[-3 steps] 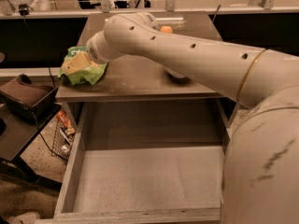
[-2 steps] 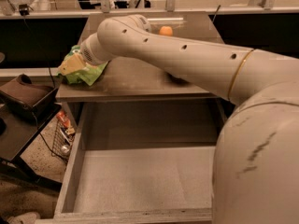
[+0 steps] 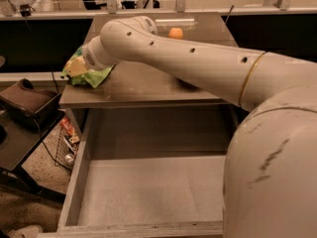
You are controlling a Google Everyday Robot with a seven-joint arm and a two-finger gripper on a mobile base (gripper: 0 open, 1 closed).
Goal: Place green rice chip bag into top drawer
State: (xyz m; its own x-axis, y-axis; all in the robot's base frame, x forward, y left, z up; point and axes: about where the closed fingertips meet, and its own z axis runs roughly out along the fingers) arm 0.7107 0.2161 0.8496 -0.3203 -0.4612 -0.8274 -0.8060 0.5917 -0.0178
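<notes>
The green rice chip bag (image 3: 94,76) lies at the front left corner of the tabletop (image 3: 148,86), partly over its left edge. My gripper (image 3: 75,68) is at the bag's left end, on top of it and touching it; my arm hides the bag's upper part. The top drawer (image 3: 148,195) is pulled out wide below the table, with a bare pale-grey floor and low grey walls.
A small orange fruit (image 3: 175,32) sits at the back of the tabletop. My arm crosses the table from the right and covers much of it. A dark stand with a brown bag (image 3: 25,100) and a wire basket (image 3: 69,144) are left of the table.
My gripper has shifted slightly left along the table's left edge, staying on the green bag. The bag has stayed in about the same place.
</notes>
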